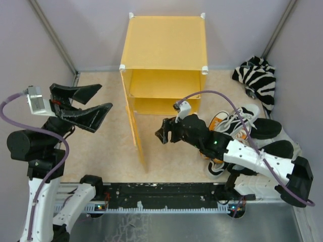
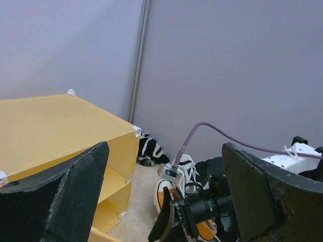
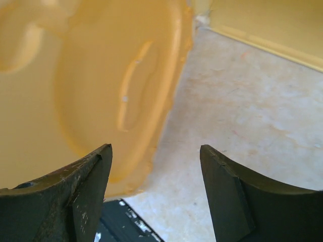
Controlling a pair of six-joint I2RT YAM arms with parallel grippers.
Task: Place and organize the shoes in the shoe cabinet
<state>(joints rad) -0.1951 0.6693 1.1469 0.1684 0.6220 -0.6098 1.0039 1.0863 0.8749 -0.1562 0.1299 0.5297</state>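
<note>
The yellow shoe cabinet (image 1: 164, 45) stands at the back centre with its inner shelf (image 1: 161, 99) showing. Its door (image 1: 135, 128) is swung open towards me. The shoes lie in a heap at the right: an orange sneaker (image 1: 221, 122), a black-and-white sneaker (image 1: 257, 126), another dark one (image 1: 280, 149). My right gripper (image 1: 160, 135) is open and empty, well above the floor beside the door. The right wrist view shows it (image 3: 155, 147) facing the door's embossed inner face (image 3: 101, 75). My left gripper (image 1: 106, 97) is open and empty, raised left of the cabinet (image 2: 50, 126).
A zebra-striped cloth (image 1: 260, 78) lies in the back right corner, also in the left wrist view (image 2: 149, 148). Grey walls close in the left, back and right. A black rail (image 1: 166, 191) runs along the near edge. My right arm (image 2: 212, 206) partly covers an orange sneaker (image 2: 164, 194).
</note>
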